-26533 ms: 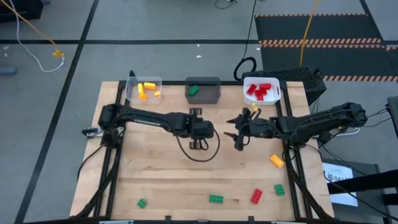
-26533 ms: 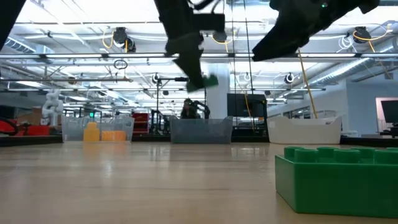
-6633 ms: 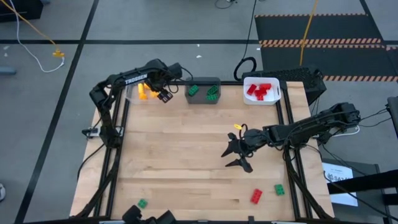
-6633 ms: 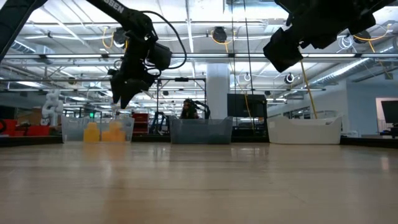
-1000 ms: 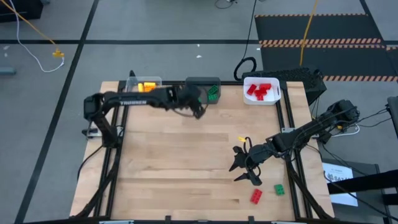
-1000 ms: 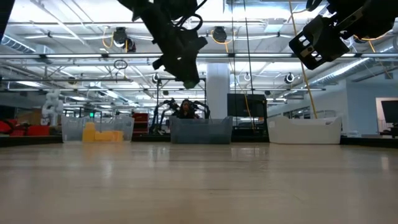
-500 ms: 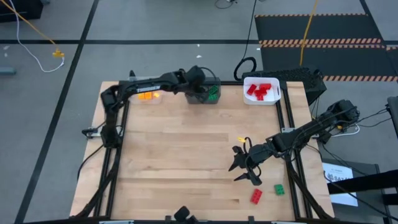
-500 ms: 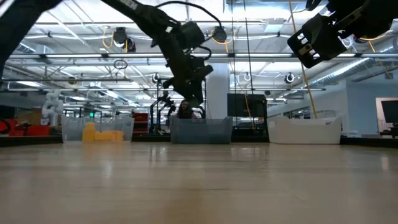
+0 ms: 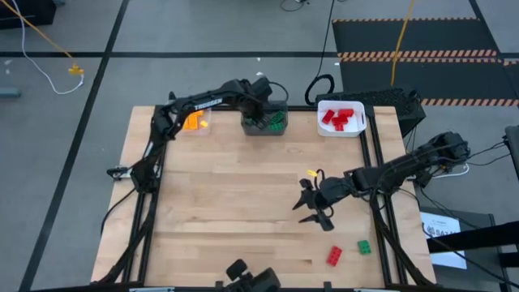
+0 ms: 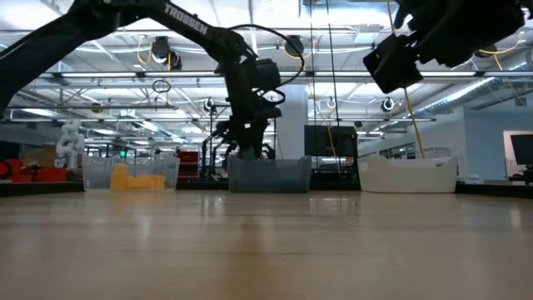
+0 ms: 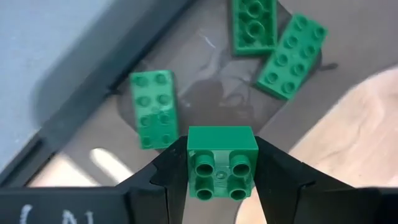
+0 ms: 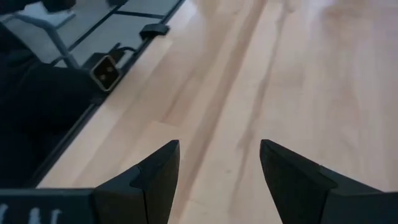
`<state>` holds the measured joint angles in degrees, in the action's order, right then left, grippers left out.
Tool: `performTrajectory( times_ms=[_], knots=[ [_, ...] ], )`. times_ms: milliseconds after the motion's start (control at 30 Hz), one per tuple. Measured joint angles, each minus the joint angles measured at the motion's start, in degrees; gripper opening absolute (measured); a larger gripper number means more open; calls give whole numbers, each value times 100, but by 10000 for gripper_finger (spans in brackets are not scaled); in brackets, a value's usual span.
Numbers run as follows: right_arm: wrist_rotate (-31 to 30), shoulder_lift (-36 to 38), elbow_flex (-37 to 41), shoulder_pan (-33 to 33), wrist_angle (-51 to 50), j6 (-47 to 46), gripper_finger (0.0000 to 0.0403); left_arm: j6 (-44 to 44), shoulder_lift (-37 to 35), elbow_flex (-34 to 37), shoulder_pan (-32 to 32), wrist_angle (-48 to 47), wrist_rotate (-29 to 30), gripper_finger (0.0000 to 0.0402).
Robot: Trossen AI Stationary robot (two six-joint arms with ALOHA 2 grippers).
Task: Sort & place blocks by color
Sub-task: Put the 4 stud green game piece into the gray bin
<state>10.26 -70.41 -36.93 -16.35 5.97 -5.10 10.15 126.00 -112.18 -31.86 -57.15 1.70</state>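
Left gripper [image 9: 258, 120] over the grey bin [image 9: 265, 108] at the bench's [image 9: 227, 203] far edge, fingers [image 11: 165, 177] clamped on a small green block [image 11: 222, 162], stud sockets facing the wrist camera. Below it in the bin: three more green blocks [image 11: 153, 109], one apart near one wall, two close together near another, bare bin floor between them directly under the held block. Clear bin [image 9: 190, 122] with orange blocks [image 9: 192, 123] just beside the grey bin on the left; white bin [image 9: 340, 118] with red blocks [image 9: 337, 118] on the right, near the far right corner.

Right gripper [image 9: 312, 204] hanging above the bench's middle right, fingers [image 12: 158, 174] spread wide, holding nothing, bare wood under them. Red block [image 9: 334, 255] and green block [image 9: 364, 246] lying loose near the near right corner, close to the bench's front edge, a gap between the two. Wide bare wood across the bench's centre and left half.
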Motion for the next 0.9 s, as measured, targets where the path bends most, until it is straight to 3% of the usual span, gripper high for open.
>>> performTrajectory(
  times_ms=[133, 367, 900],
  knots=[
    [13, 0, -1, 234, 0, 50, 215, -433, 146, 0, 18, -109, -168, 160],
    [22, 0, -1, 494, 0, 151, 215, -651, 146, 0, 8, 35, -38, 224],
    [26, 0, -2, 504, -2, 109, 215, -757, 146, 0, 49, 77, 104, 312]
  ],
)
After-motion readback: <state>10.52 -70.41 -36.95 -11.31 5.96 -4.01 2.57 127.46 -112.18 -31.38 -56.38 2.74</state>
